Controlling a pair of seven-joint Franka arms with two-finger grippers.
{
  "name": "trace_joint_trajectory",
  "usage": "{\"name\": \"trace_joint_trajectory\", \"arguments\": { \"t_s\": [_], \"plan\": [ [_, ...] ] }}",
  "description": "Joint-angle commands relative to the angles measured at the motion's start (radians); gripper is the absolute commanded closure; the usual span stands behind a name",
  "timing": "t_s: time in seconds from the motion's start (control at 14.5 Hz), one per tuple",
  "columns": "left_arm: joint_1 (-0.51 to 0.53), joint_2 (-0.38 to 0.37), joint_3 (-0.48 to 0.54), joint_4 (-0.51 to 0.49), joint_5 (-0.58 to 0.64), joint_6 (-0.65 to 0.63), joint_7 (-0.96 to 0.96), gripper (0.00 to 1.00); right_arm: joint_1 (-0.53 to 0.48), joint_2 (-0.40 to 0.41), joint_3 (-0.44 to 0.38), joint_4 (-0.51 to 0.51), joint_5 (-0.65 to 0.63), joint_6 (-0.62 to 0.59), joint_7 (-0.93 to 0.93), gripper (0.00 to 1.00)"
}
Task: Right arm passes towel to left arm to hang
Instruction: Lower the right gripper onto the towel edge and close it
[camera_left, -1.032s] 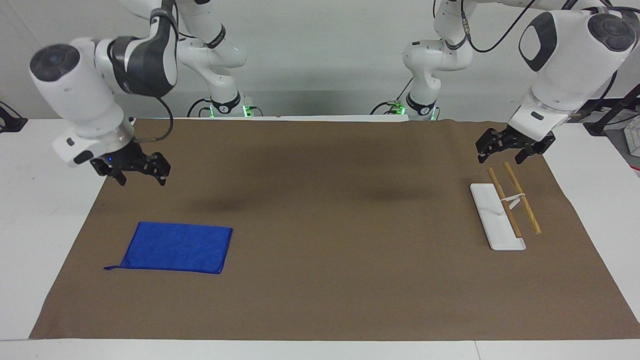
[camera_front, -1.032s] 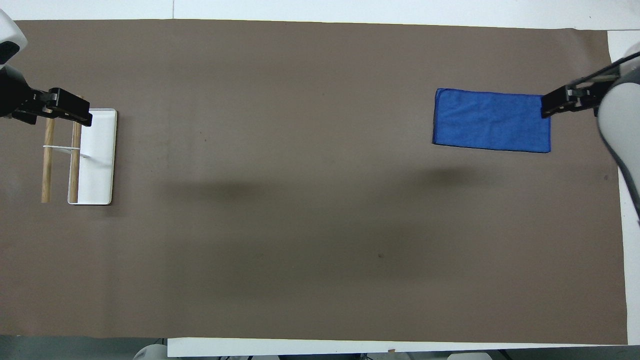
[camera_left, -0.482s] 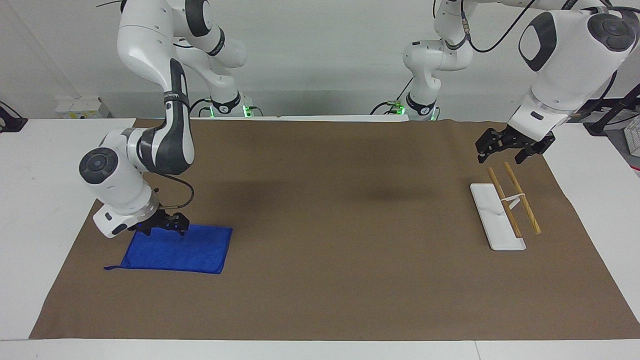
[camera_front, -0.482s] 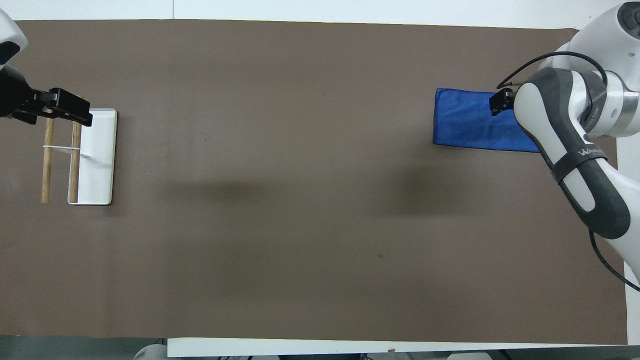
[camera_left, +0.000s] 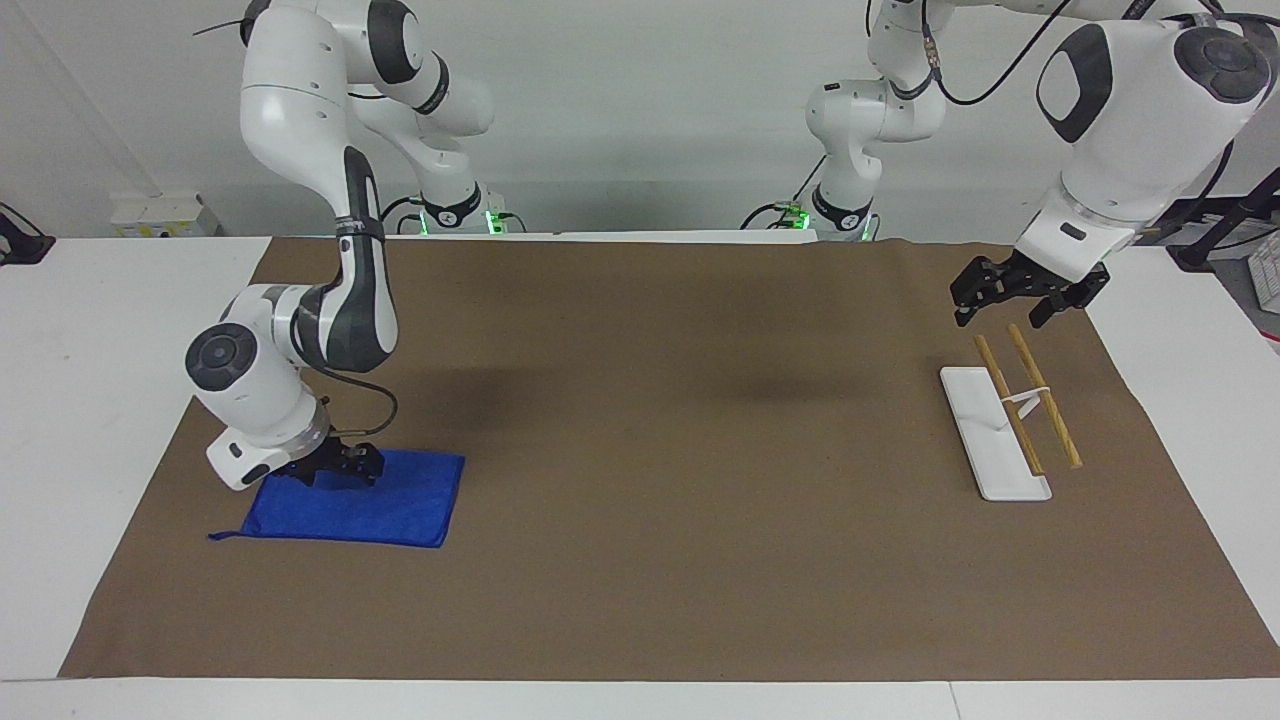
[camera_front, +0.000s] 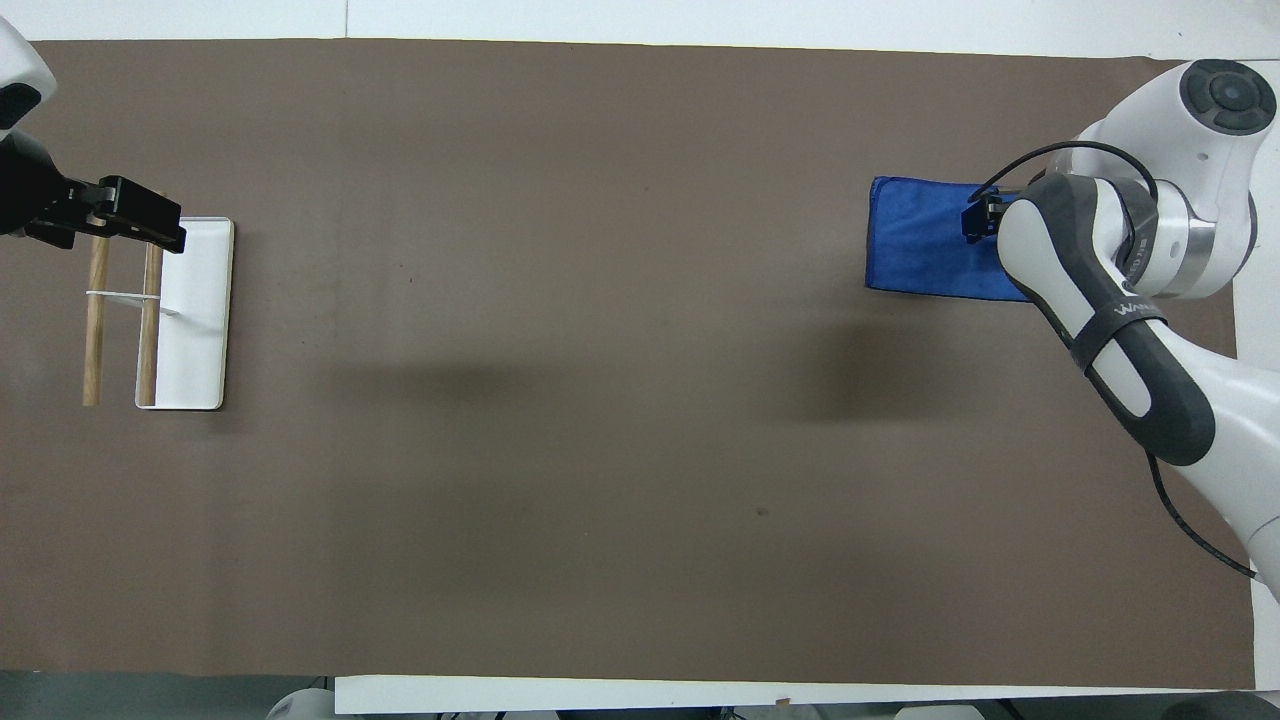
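Fingers, right gripper (camera_left: 345, 470): pressing down on the blue towel (camera_left: 390, 510); spread, not pinching.
Fingers, left gripper (camera_left: 1005, 300): hanging spread over the towel rack (camera_left: 985, 430), waiting.

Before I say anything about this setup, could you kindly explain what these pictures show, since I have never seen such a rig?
These are two white robot arms at one table, photographed from two sides: one camera faces them across the table, the other looks down from above their own end. A brown mat covers the table. The blue towel lies flat toward the right arm's end. The right gripper is down over the middle of the towel; it has not gripped yet. At the other end stands a rack: a white base with two wooden rails. The left gripper waits in the air over the rack's near end, holding nothing.
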Motion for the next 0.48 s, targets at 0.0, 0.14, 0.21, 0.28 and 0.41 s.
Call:
{"name": "trace_joint_trajectory", "arguments": {
  "t_s": [0.0, 0.14, 0.21, 0.28, 0.41],
  "plan": [
    [0.000, -0.017, -0.004, -0.017, 0.016, -0.005, 0.000, 0.01, -0.009, -0.012, 0.007, -0.056, 0.012, 0.077, 0.007, 0.07],
    [0.000, -0.017, -0.004, -0.019, 0.016, -0.005, 0.000, 0.01, -0.010, -0.001, 0.007, -0.068, 0.012, 0.116, 0.007, 0.07],
    [0.000, -0.017, -0.004, -0.022, 0.016, -0.005, 0.000, 0.01, -0.010, 0.001, 0.007, -0.068, 0.012, 0.120, 0.005, 0.07],
    [0.000, -0.017, -0.003, -0.026, 0.016, -0.005, -0.002, 0.01, -0.012, 0.004, 0.007, -0.068, 0.018, 0.132, 0.007, 0.07],
    [0.000, -0.017, -0.003, -0.028, 0.016, -0.006, 0.000, 0.01, -0.012, 0.008, 0.007, -0.068, 0.022, 0.134, 0.008, 0.08]
  ]
}}
